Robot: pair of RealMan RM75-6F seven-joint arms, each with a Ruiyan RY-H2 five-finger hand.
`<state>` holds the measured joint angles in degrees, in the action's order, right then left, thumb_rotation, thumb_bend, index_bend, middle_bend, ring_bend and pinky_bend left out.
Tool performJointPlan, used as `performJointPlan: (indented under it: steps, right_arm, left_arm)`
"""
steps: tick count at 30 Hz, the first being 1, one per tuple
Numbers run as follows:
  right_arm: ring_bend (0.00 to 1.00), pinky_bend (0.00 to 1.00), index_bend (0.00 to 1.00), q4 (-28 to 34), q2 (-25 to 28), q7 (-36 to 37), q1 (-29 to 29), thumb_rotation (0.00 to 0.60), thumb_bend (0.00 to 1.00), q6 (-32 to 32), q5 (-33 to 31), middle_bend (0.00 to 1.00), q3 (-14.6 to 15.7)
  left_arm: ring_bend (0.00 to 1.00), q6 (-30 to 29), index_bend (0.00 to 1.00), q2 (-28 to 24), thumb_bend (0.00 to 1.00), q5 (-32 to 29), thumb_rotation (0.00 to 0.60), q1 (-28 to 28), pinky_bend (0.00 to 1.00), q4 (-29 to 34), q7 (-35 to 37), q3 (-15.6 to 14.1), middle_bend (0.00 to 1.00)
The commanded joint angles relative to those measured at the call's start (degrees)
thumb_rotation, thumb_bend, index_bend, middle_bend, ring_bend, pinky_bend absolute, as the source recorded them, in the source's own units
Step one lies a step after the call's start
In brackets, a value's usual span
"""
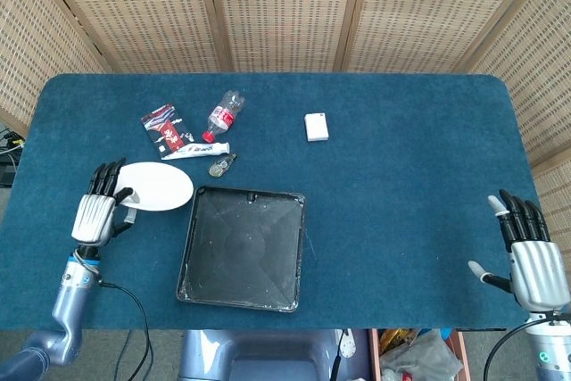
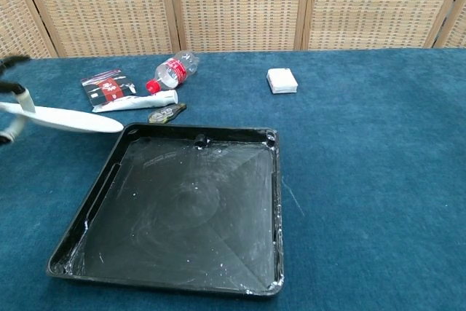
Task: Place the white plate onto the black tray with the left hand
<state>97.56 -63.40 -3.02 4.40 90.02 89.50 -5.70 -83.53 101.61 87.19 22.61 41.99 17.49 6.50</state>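
My left hand [image 1: 96, 207] grips the left edge of the white plate [image 1: 159, 186], fingers on top and thumb under the rim. The plate hangs above the table, clearly tilted, left of the black tray [image 1: 243, 249]. In the chest view the plate [image 2: 65, 118] shows edge-on at the far left, its right tip near the tray's [image 2: 109, 180] back left corner; only a bit of my left hand [image 2: 13, 103] shows there. My right hand [image 1: 531, 260] stays open at the table's front right, fingers spread, holding nothing.
Behind the tray lie a red-and-black packet [image 1: 164, 128], a plastic bottle [image 1: 223, 114] with a red label, a white tube [image 1: 196, 151] and a small metal item [image 1: 221, 165]. A small white box [image 1: 316, 126] sits further right at mid-table.
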Motion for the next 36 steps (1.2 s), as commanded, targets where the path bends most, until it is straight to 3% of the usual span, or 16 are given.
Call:
performJointPlan:
  steps: [1,9,16,20,27,36]
  right_arm:
    - [0.00,0.00,0.00,0.1,0.0,0.0,0.0,0.600,0.00,0.0,0.1,0.00,0.1]
    - [0.00,0.00,0.00,0.0,-0.2,0.2,-0.2,0.600,0.00,0.6,0.3,0.00,0.0]
    - [0.00,0.00,0.00,-0.2,-0.5,-0.2,-0.1,0.600,0.00,0.4,0.3,0.00,0.0]
    - [0.00,0.00,0.00,-0.3,-0.8,-0.8,0.0,0.600,0.00,0.3,0.1,0.00,0.0]
    - [0.00,0.00,0.00,-0.5,-0.9,-1.2,0.0,0.600,0.00,0.1,-0.5,0.00,-0.2]
    - [0.00,0.00,0.00,-0.7,-1.0,-0.9,0.0,0.600,0.00,-0.1,-1.4,0.00,-0.5]
  left_arm:
    - [0.00,-6.5,0.75,-3.1,0.52,2.0,0.600,0.2,0.00,4.9,0.2,1.8,0.00]
    - [0.00,-13.9,0.77,-9.4,0.53,9.5,0.600,0.7,0.00,19.6,-5.2,-0.1,0.00]
    - [0.00,-14.4,0.78,-7.0,0.53,14.6,0.600,2.8,0.00,24.5,-9.3,-1.7,0.00]
    - [0.00,-10.4,0.78,-2.5,0.53,15.9,0.600,5.5,0.00,23.6,-9.7,-2.9,0.00]
    - [0.00,-6.4,0.78,6.9,0.53,15.4,0.600,10.1,0.00,14.3,-5.0,-2.0,0.00]
    - [0.00,-4.1,0.78,11.5,0.53,14.5,0.600,12.4,0.00,6.8,-1.7,-2.7,0.00]
